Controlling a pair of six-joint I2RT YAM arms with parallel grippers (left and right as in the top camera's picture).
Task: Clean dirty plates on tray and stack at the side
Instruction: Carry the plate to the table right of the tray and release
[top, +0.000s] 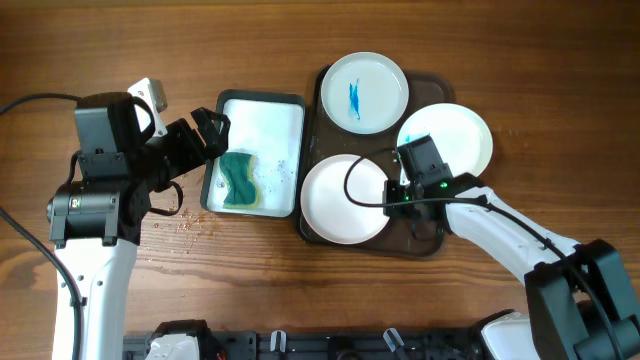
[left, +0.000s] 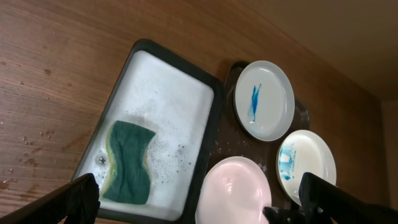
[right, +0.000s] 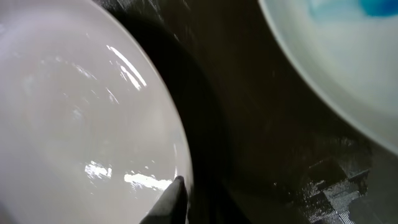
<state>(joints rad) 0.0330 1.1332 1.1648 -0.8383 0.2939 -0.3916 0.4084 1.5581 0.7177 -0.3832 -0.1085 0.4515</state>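
Three white plates lie on the dark tray (top: 425, 242). The far plate (top: 362, 90) has a blue smear, and the right plate (top: 455, 135) shows teal smears in the left wrist view (left: 308, 165). The near plate (top: 340, 200) looks plain white. My right gripper (top: 393, 190) is shut on that near plate's right rim; one finger (right: 171, 202) lies on top of the rim (right: 74, 124) and the other is hidden under it. My left gripper (top: 215, 130) hangs wide open above the left end of the tub, holding nothing.
A white-lined tub (top: 255, 110) with soapy water and a green sponge (top: 238, 180) stands just left of the tray. Water drops dot the wood left of the tub (top: 185, 222). Bare wood tabletop (top: 520, 60) lies right of and beyond the tray.
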